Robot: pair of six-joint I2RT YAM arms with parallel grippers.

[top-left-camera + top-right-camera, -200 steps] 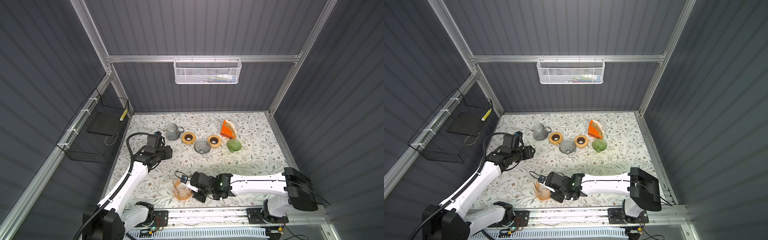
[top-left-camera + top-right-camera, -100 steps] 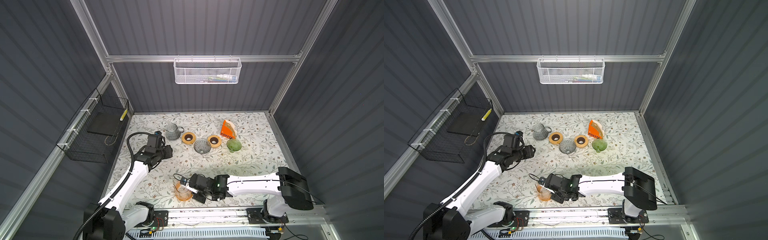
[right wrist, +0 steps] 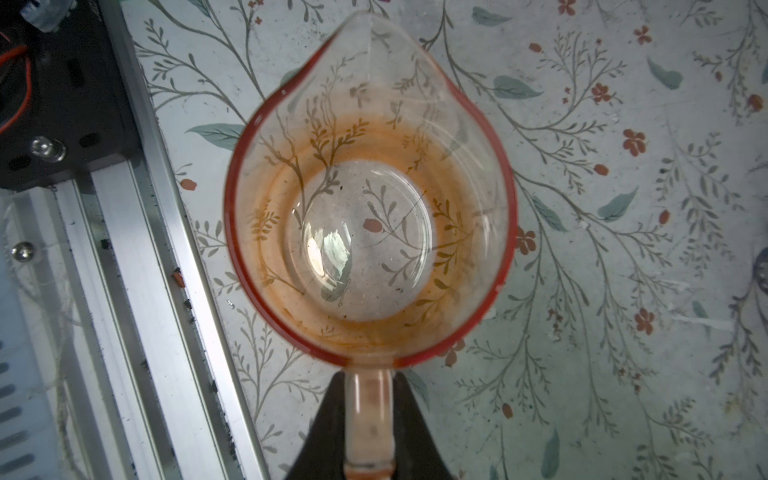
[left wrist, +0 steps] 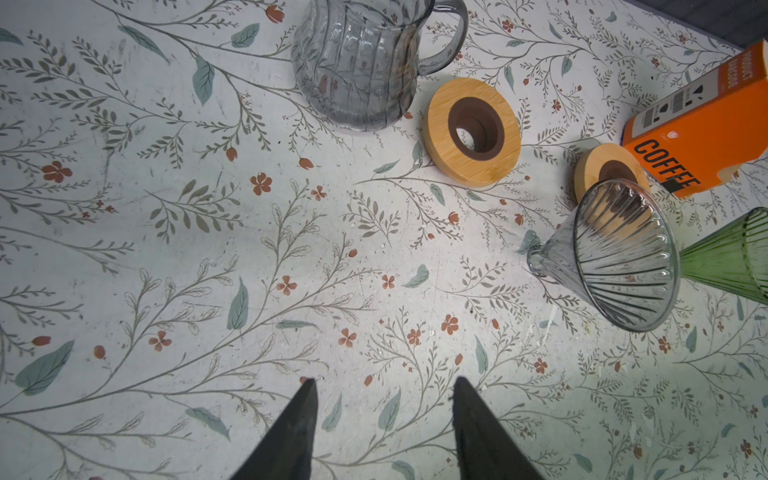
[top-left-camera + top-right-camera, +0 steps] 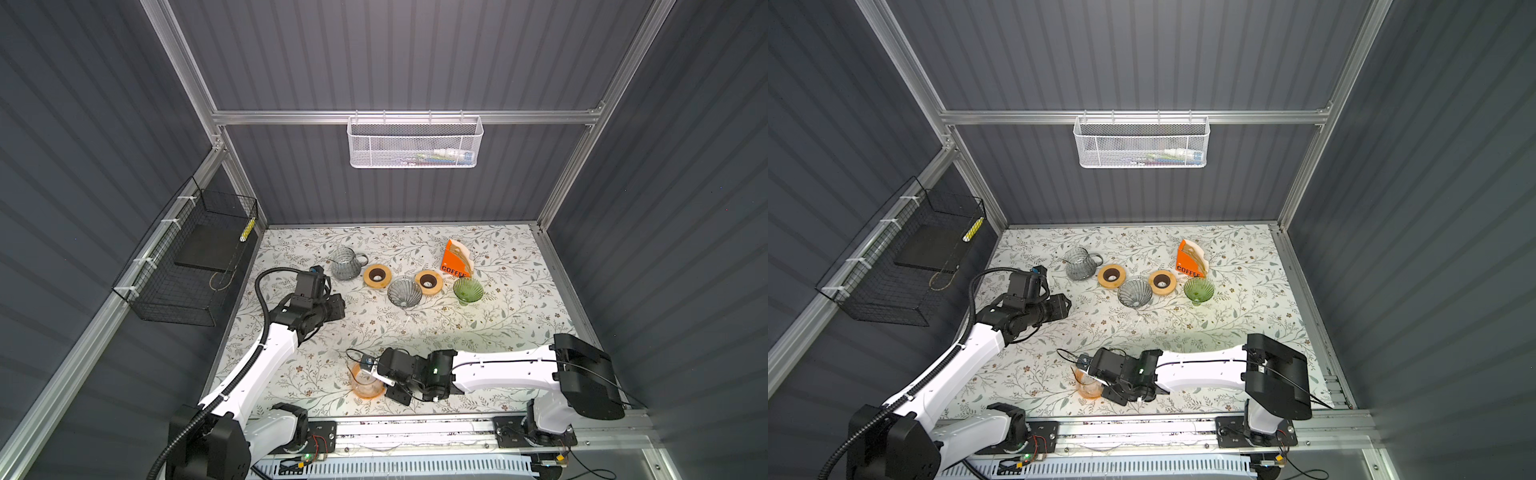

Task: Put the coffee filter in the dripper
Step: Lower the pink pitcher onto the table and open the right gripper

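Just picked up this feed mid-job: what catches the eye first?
The right gripper has its jaws shut on the handle of an orange-tinted glass pitcher near the front edge of the table. The orange coffee filter box stands at the back near a green dripper and a grey dripper. The left gripper hovers open, holding nothing.

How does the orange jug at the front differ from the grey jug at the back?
The orange jug is smooth and orange-tinted with a red rim; the grey jug is smoky grey and ribbed. The orange jug's handle is clamped in the right gripper; the grey jug stands free. Both are empty, see-through jugs with a handle.
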